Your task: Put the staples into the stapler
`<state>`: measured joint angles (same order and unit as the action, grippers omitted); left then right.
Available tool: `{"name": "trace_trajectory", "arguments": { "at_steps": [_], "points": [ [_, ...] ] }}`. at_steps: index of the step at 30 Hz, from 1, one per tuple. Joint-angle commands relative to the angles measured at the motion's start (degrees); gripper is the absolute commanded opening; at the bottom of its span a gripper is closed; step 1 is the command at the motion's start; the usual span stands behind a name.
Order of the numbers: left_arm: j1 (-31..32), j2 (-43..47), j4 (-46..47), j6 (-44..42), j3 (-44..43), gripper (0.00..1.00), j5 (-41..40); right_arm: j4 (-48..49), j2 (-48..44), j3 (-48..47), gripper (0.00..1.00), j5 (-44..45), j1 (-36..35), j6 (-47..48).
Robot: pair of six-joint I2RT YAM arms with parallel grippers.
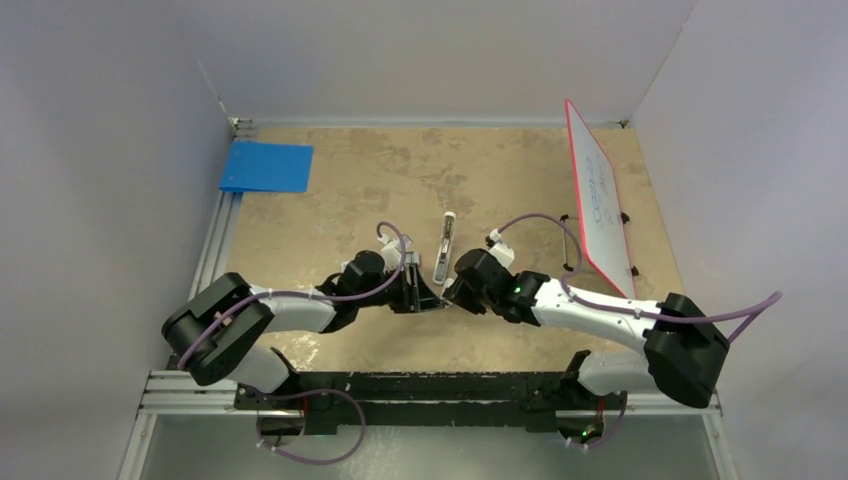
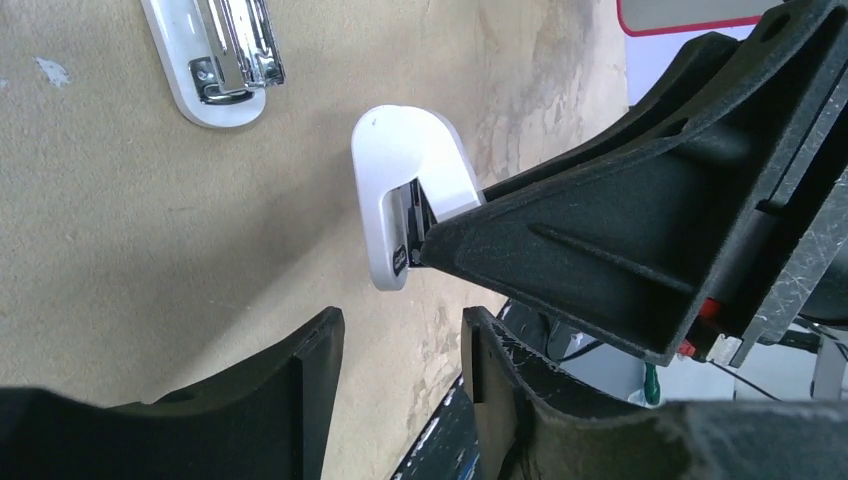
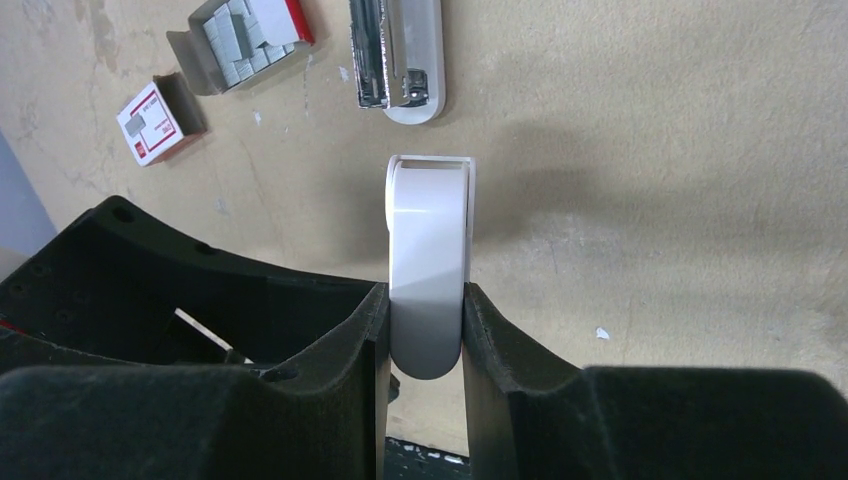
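- Closest to the bases, my left claw [image 2: 402, 332] hangs low over the table [image 1: 330, 215]. Its fingers are spread, nothing is between them, and it faces the right claw. I judge it is stationed there to work on what its partner holds.
- Just beyond, my right claw [image 3: 425, 300] is pressed together on a short white piece [image 3: 428, 225]. It pinches one rounded end, so the other end juts out past the fingers and above the tabletop, within the left claw's reach.
- That piece sits just past the left fingertips, near them but not touching.
- Farther out, the stapler [image 3: 398, 60] lies flat on the table with its metal channel facing up. It is apart from both claws and straight ahead of the held piece. I judge it is laid open that way to take a strip.
- Off to one side of it, the staples [image 3: 235, 48] sit as grey blocks in an opened tray, beside a small red-and-white box [image 3: 152, 122]. Neither claw touches them, so loading has not yet begun.
- At the far side, a blue pad [image 1: 267, 166] and a propped whiteboard [image 1: 598, 200] stand well apart from the work.
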<state>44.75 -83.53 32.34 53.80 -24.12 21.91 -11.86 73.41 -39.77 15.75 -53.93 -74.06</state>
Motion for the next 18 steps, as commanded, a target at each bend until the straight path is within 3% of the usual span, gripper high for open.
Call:
{"name": "trace_trajectory", "arguments": {
  "at_steps": [1,7,13,18],
  "points": [
    [-0.02,-0.05,5.26,1.31,1.16,0.46,0.83,3.75,0.52,-2.10,0.23,-0.46,0.14,1.98],
    [-0.02,-2.16,6.58,1.44,1.02,0.33,-0.02,4.27,-0.42,-2.06,0.23,-2.18,0.14,2.01],
    [-0.02,-4.08,8.86,1.79,0.49,0.29,-1.71,5.80,-0.11,-1.85,0.23,-3.83,0.14,2.68],
    [-0.02,-5.59,10.21,1.72,0.63,0.17,-3.72,6.16,-1.01,-1.89,0.22,-4.71,0.14,2.79]
  ]
}}
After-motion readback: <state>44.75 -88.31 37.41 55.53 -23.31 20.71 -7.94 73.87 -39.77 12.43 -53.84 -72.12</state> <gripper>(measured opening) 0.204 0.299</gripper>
